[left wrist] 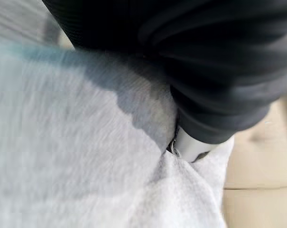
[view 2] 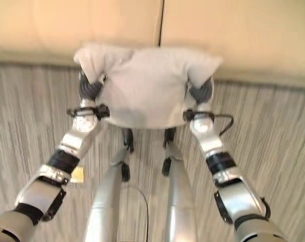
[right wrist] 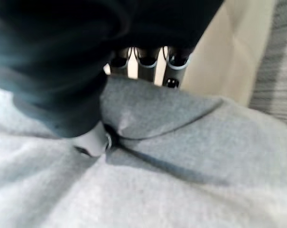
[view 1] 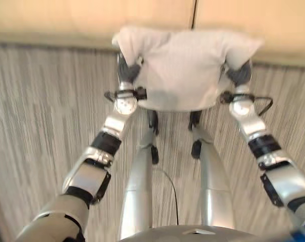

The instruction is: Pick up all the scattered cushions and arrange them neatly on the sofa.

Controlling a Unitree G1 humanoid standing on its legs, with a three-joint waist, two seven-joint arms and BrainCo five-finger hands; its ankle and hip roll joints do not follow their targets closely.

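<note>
Left eye view: 1 grey cushion (view 1: 185, 65) pinched betw. left hand (view 1: 128, 69) & right hand (view 1: 239, 73), by sofa (view 1: 92, 17).

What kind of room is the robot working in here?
Probably a living room or lounge: a beige sofa with a seam between its sections stands ahead on grey streaked carpet, and both hands, left hand and right hand, carry a pale grey cushion.

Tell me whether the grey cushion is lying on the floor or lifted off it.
Lifted. The grey cushion hangs between the left hand and right hand, each pinching a side, above the striped carpet just before the beige sofa.
</note>
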